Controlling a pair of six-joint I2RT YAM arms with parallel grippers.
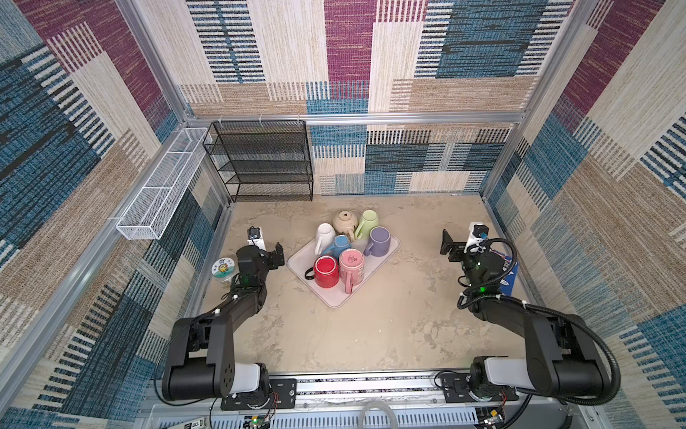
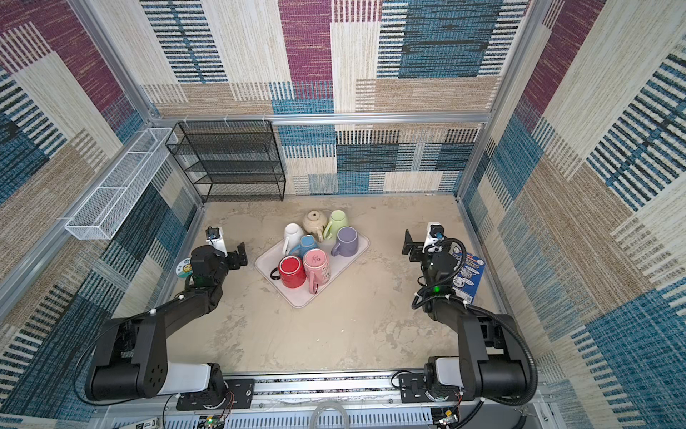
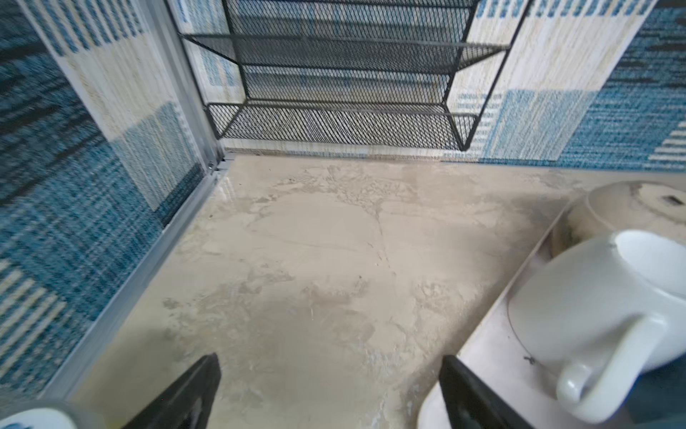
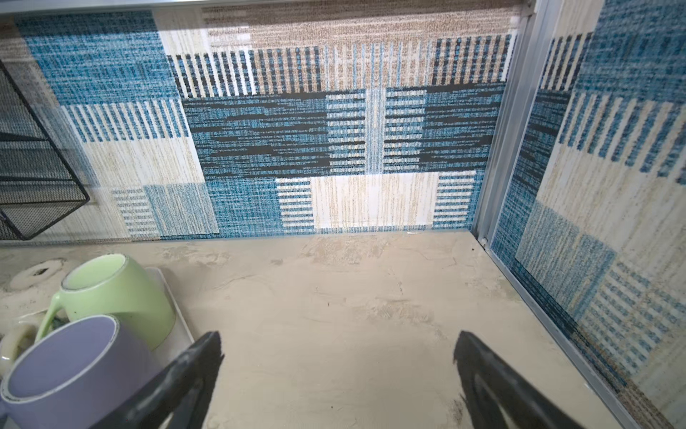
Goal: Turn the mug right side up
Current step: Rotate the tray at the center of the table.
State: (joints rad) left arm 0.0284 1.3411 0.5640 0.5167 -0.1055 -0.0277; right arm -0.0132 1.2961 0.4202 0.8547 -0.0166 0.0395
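Note:
A pale tray (image 1: 336, 297) in the middle of the table carries several mugs, close together. The red mug (image 1: 326, 272), pink mug (image 1: 351, 263), purple mug (image 1: 379, 240) and beige mug (image 1: 345, 221) show their bases upward. The white mug (image 1: 324, 234) stands upside down beside a blue mug (image 1: 339, 245). A green mug (image 1: 367, 221) is at the tray's far edge. My left gripper (image 1: 278, 254) hovers open just left of the tray, holding nothing; the white mug (image 3: 594, 304) is beside it. My right gripper (image 1: 445, 242) is open and empty, right of the tray, near the purple mug (image 4: 70, 364).
A black mesh shelf (image 1: 263, 159) stands at the back left and a white wire basket (image 1: 163, 185) hangs on the left wall. A lidded jar (image 1: 222, 269) sits left of the left arm. A blue box (image 1: 508, 275) lies by the right wall.

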